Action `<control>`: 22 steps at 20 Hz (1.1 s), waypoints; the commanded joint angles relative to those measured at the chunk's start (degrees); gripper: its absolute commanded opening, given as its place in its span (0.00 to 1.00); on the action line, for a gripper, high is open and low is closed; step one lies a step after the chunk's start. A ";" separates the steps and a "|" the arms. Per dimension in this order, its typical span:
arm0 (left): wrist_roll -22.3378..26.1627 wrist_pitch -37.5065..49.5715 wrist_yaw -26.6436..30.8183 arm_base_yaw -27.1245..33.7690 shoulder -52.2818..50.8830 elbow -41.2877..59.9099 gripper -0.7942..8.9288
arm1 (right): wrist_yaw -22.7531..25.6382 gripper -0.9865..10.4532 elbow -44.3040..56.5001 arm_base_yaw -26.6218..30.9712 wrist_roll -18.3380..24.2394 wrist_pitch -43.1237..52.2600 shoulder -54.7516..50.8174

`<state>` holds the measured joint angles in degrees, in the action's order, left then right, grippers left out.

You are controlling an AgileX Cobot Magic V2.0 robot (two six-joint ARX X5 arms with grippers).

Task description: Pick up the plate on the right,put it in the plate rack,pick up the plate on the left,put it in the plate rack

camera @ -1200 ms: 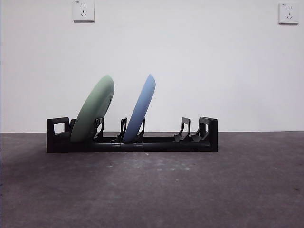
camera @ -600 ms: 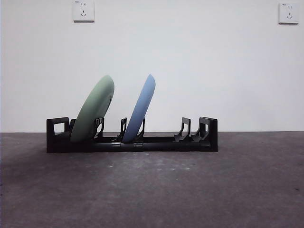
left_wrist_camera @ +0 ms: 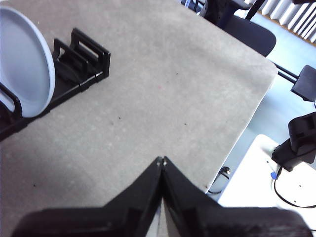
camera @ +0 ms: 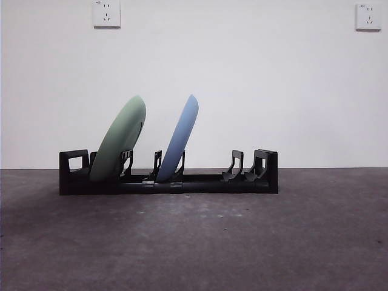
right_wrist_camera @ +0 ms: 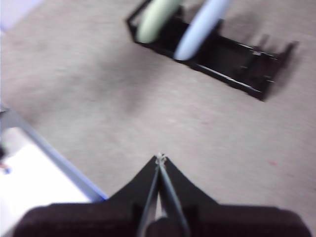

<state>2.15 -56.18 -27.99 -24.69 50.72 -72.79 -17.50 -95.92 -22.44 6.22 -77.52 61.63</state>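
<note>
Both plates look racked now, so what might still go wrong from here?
The green plate and the blue plate both lean in the plate rack rather than standing upright, so a knock might tip them. The left gripper and right gripper are shut and clear; a careless sweep past could nudge the rack.
</note>
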 commanded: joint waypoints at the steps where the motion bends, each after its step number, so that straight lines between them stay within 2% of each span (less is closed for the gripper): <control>1: 0.92 0.13 -0.07 -0.11 1.20 -0.11 0.08 | 2.80 0.09 0.42 -0.04 -0.37 -1.20 0.50; 5: 0.90 0.77 0.28 -0.11 2.97 -0.15 0.08 | 7.72 0.09 0.39 -0.04 -0.37 -1.18 1.57; 7: 0.87 2.60 2.89 -0.07 3.43 -0.15 0.08 | 10.08 0.09 0.39 -0.04 -0.37 -1.18 2.16; 9: 1.42 7.65 4.63 0.24 3.56 -0.15 0.08 | 11.15 0.09 0.39 -0.04 -0.37 -1.14 2.89; 12: 5.49 16.11 5.99 1.46 3.08 -0.13 0.08 | 11.15 0.09 0.39 -0.04 -0.37 -1.11 4.07; 15: 12.52 22.21 7.04 8.09 0.79 -0.04 0.08 | 11.13 0.09 0.39 -0.04 -0.37 -1.07 5.11; 18: 15.54 22.40 6.60 16.41 -4.31 0.22 0.08 | 11.13 0.09 0.39 -0.04 -0.37 -0.17 6.16; 22: 23.17 25.09 7.23 26.16 -13.42 5.68 0.08 | 11.23 0.09 0.39 -0.04 -0.37 1.44 7.28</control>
<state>22.06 -31.33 -20.62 1.10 37.34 -67.90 -6.37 -95.92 -22.44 6.22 -76.36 68.71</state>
